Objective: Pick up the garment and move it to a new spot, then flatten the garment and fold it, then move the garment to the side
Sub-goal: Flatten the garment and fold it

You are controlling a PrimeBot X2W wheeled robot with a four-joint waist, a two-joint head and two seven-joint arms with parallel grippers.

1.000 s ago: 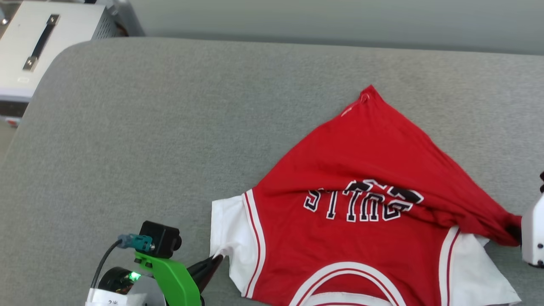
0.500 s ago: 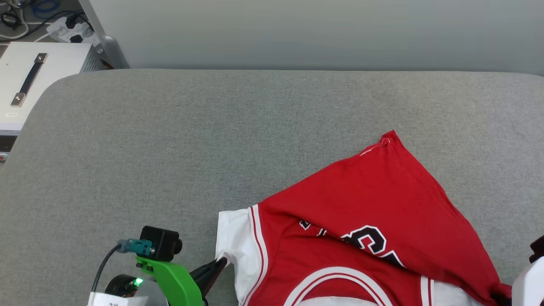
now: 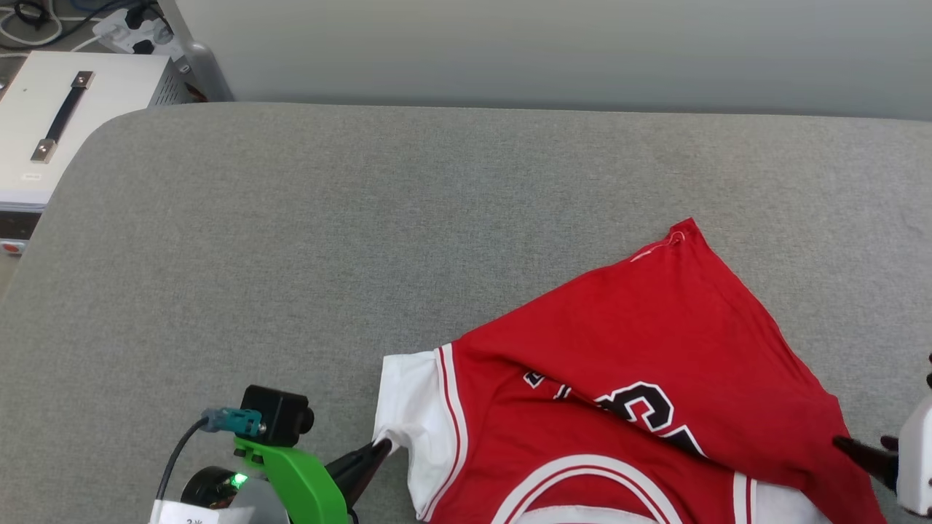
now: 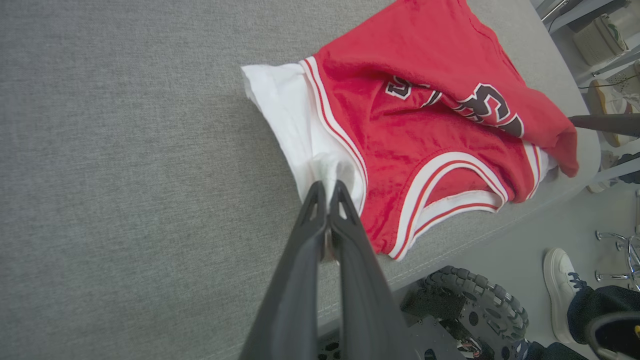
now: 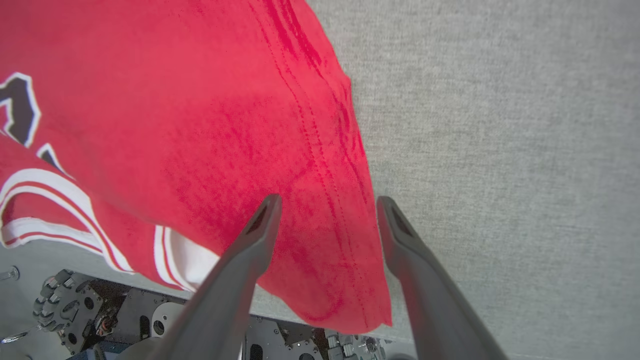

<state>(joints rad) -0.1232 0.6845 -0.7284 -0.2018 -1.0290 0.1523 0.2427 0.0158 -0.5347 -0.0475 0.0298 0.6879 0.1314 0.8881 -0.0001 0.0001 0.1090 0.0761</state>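
The garment (image 3: 641,364), a red jersey with white sleeves, lies at the near right of the grey padded table (image 3: 364,218). Its lower part is folded over the black-and-white lettering. My left gripper (image 3: 382,445) is shut on the edge of the white sleeve (image 4: 300,115), its fingertips pinched together in the left wrist view (image 4: 327,186). At the right edge, my right gripper (image 3: 848,444) stands open. In the right wrist view its fingers (image 5: 327,200) straddle the stitched red hem (image 5: 320,150) without holding it. The garment's collar end reaches the table's near edge.
A white case with a black handle (image 3: 65,124) stands off the table's far left corner, with a power strip (image 3: 131,33) behind it. Below the near edge are the robot's wheel (image 4: 475,310) and a person's white shoe (image 4: 560,275).
My right gripper carried the red hem toward the collar, then opened and let it go, so the fold now rests over the lettering. The left gripper kept its hold. The camera shifted.
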